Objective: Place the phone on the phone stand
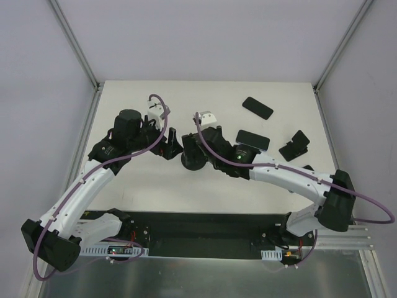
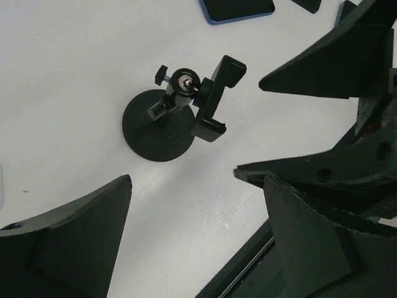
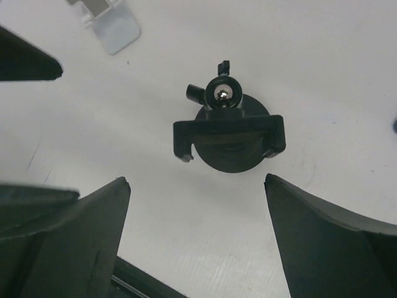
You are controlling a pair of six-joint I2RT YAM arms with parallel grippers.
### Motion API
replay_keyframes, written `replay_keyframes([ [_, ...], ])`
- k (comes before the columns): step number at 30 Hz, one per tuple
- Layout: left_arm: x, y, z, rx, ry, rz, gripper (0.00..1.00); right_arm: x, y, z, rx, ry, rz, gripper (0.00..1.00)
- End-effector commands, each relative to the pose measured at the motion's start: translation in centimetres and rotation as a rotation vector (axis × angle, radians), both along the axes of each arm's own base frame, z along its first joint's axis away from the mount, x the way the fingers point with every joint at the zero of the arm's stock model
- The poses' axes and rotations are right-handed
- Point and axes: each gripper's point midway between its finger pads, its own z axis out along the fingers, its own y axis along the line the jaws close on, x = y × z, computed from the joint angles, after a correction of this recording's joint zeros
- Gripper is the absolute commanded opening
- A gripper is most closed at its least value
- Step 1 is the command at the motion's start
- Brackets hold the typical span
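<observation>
The black phone stand (image 2: 162,127) has a round base and a clamp cradle (image 2: 214,99), and stands upright on the white table. It also shows in the right wrist view (image 3: 229,133) and in the top view (image 1: 192,162). A dark phone (image 1: 253,140) lies flat right of it, its blue-edged corner in the left wrist view (image 2: 239,7). A second dark phone (image 1: 257,107) lies farther back. My left gripper (image 2: 197,186) is open and empty just short of the stand. My right gripper (image 3: 196,180) is open and empty on the stand's other side. Both hover close together (image 1: 177,148).
A small black folding stand (image 1: 294,146) sits at the right. Two white camera mounts sit on the grippers (image 1: 158,112) (image 1: 208,117), and a pale object shows in the right wrist view (image 3: 115,25). The right gripper's fingers (image 2: 322,68) crowd the left wrist view. The table's near edge (image 3: 136,282) is just below.
</observation>
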Motion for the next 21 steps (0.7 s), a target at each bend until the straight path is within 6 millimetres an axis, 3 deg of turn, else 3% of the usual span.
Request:
replay_keyframes([
  [1,0.1,-1.2,0.5,-0.058,0.000,-0.058,0.84,-2.9,-3.3,1.8,0.065,0.006,0.066,0.93],
  [4,-0.5,-2.8,-0.2,-0.088,0.067,-0.160,0.81,-2.9,-6.2,2.1,0.093,0.004,0.060,0.96],
  [6,-0.6,-3.5,-0.5,-0.106,0.110,-0.182,0.80,-2.2,-9.1,0.4,0.081,0.034,0.006,0.99],
  [7,-0.5,-3.7,-1.0,-0.104,0.130,-0.183,0.80,-2.6,-9.9,1.1,0.124,0.035,0.023,1.00],
  [8,-0.4,-3.7,-1.3,-0.097,0.134,-0.176,0.80,-2.6,-10.8,0.1,0.129,0.059,0.012,1.00],
  [9,-0.3,-3.7,-1.5,-0.089,0.137,-0.172,0.80,-1.5,-12.5,0.0,0.157,0.075,-0.045,1.00],
  [11,-0.1,-3.6,-2.0,-0.075,0.141,-0.159,0.80,-1.7,-13.8,0.7,0.213,0.101,-0.047,1.00],
  [16,-0.5,-3.7,-1.6,-0.083,0.139,-0.175,0.80,0.8,-20.5,0.7,0.174,0.108,-0.260,0.96],
  [19,-0.4,-3.2,-1.3,-0.074,0.114,-0.156,0.82,1.6,-25.2,-1.0,0.093,0.195,-0.463,0.96],
  [20,-0.4,-3.2,-1.2,-0.072,0.108,-0.152,0.82,1.1,-26.8,-2.1,0.073,0.254,-0.538,0.96],
  [21,-0.4,-3.1,-1.1,-0.071,0.100,-0.149,0.82,1.4,-29.5,-2.8,0.085,0.287,-0.662,0.96],
])
